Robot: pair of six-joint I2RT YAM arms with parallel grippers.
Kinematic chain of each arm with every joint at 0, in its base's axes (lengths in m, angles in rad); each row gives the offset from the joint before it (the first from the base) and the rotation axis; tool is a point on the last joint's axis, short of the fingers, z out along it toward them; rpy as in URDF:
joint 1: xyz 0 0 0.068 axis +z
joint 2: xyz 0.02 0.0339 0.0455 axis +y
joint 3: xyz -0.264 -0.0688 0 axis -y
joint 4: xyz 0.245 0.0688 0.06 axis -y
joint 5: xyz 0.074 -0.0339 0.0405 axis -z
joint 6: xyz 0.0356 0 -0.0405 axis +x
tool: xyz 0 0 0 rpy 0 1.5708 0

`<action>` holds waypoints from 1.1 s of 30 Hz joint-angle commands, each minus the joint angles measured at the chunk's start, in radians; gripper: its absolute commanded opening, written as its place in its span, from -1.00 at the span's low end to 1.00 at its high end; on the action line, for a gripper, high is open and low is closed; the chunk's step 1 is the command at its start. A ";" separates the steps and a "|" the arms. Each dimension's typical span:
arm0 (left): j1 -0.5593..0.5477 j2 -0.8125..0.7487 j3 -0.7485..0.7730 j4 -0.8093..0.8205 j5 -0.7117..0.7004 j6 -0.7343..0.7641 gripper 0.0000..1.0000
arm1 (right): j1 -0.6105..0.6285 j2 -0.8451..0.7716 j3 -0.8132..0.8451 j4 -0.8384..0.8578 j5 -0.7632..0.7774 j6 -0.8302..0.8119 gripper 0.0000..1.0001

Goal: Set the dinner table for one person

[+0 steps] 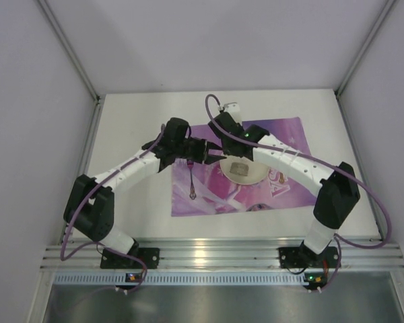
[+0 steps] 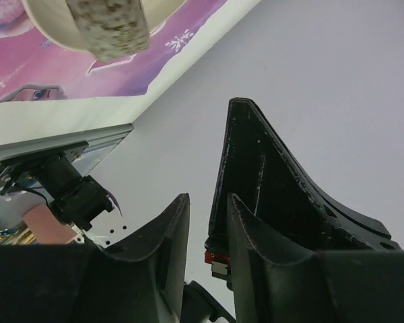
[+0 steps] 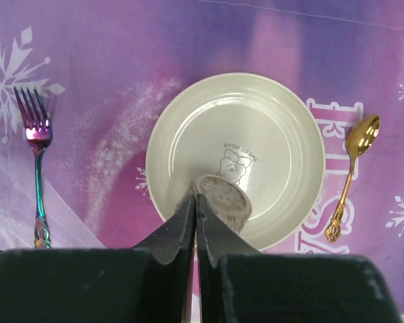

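Bulk first: we saw the matte white bench (image 1: pixel 131 128) spanning the overhead view, with both arm bases at its near edge. On its middle lay a purple snowflake placemat (image 1: pixel 283 138), set slightly askew to the bench's edges. A cream plate (image 3: pixel 283 134) sat mid-mat. Both arms reached inward over the mat. The left gripper (image 2: pixel 207 198) hung just left of the plate, its jaws narrowly apart with nothing between them. The right gripper (image 3: pixel 196 196) hovered over the plate, its jaws pressed together. Their tips were at the near rim of a small speckled cup (image 3: pixel 225 196) that lay on its side in the plate, and we could not tell whether they touched it. An iridescent fork (image 3: pixel 38 168) lay left of the plate and a gold spoon (image 3: pixel 352 171) lay right of it. Both rested on the mat, clear of the plate's rim.
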 commanded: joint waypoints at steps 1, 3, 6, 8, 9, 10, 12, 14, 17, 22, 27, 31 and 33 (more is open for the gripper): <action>0.000 0.000 0.000 0.045 0.073 0.024 -0.32 | -0.014 -0.043 -0.003 0.052 0.028 -0.005 -1.00; 0.000 0.003 0.000 0.042 0.070 0.035 -0.32 | -0.022 -0.041 -0.006 0.055 0.020 -0.001 -1.00; 0.003 0.018 0.011 0.039 0.077 0.066 -0.32 | -0.032 -0.035 -0.012 0.052 -0.001 0.001 -1.00; 0.006 0.049 0.052 -0.013 0.085 0.139 -0.32 | -0.054 -0.037 -0.028 0.048 -0.030 0.003 -1.00; 0.010 0.059 0.068 -0.044 0.088 0.167 -0.32 | -0.069 -0.034 -0.034 0.042 -0.053 0.009 -0.81; 0.013 0.079 0.083 -0.065 0.091 0.231 -0.33 | -0.106 -0.035 -0.052 0.025 -0.079 0.010 -0.55; 0.023 0.093 0.140 -0.169 0.082 0.303 -0.34 | -0.150 -0.041 -0.078 0.011 -0.184 0.007 0.30; 0.027 0.102 0.193 -0.246 0.059 0.423 -0.36 | -0.204 -0.057 -0.133 -0.009 -0.280 0.006 0.52; 0.039 0.081 0.203 -0.366 0.010 0.521 -0.37 | -0.233 -0.074 -0.222 -0.008 -0.375 -0.005 0.69; 0.043 0.032 0.100 -0.346 0.002 0.523 -0.43 | -0.235 -0.042 -0.230 0.015 -0.429 0.007 1.00; 0.046 -0.020 0.048 -0.337 -0.006 0.534 -0.45 | -0.236 0.026 -0.195 0.012 -0.436 0.009 0.99; 0.050 -0.051 0.025 -0.365 -0.018 0.557 -0.46 | -0.236 0.098 -0.181 0.008 -0.394 0.006 0.99; 0.052 -0.071 0.022 -0.378 -0.026 0.567 -0.46 | -0.236 0.126 -0.157 0.006 -0.380 -0.002 0.99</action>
